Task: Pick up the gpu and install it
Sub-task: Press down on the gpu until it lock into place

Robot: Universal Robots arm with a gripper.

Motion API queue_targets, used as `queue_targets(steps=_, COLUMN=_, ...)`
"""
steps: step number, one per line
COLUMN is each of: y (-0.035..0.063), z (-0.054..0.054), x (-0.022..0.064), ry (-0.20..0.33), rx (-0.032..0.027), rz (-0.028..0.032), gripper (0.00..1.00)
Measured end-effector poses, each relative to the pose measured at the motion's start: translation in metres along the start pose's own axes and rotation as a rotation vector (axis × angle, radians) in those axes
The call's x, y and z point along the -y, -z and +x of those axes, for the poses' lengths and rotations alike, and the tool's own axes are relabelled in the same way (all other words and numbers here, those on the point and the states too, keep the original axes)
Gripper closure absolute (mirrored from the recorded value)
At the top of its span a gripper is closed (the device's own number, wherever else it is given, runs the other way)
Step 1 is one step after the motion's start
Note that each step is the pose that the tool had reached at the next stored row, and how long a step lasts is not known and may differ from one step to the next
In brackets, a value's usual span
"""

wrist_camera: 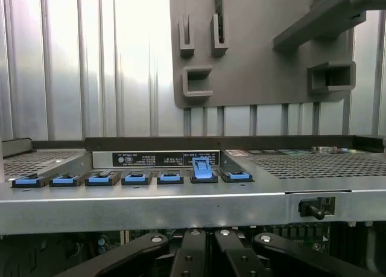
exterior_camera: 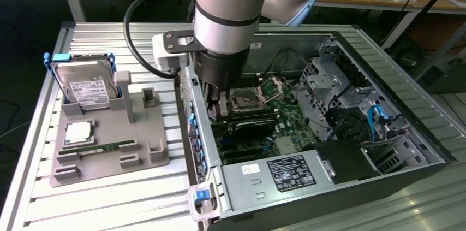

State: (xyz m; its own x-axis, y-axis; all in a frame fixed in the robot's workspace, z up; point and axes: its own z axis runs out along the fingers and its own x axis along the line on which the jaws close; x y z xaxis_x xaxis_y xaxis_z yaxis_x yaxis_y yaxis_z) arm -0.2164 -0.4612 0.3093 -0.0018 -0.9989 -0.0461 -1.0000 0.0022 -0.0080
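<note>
Labels (wrist_camera: 165, 159) on case rear print illegibly small.

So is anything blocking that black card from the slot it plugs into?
Nothing visible does. The gpu lies low on the motherboard inside the open case, with the end effector at its end; whether it is seated cannot be told.

Exterior view looks steeply down over my arm; wrist view faces the computer case's (exterior_camera: 306, 132) rear edge (wrist_camera: 181, 195) closely; both share it.
</note>
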Motion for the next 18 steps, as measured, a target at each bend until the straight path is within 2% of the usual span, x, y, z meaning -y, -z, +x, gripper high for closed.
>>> queue_targets(steps=6, y=-0.0001, z=0.0, x=-0.0001, ry=0.0, rx=0.0001, rz=0.0004, gripper=0.89)
queue_targets(steps=9, y=-0.0043, z=0.0004, x=-0.0002, ry=0.0, rx=-0.0016, rz=-0.0009, gripper=0.89)
queue_targets(steps=14, y=-0.0073, z=0.0002, x=-0.0004, ry=0.0, rx=0.0026, rz=0.0019, gripper=0.89)
queue_targets(steps=18, y=-0.0035, z=0.0002, x=0.0002, ry=0.0, rx=0.0, rz=-0.0003, gripper=0.89)
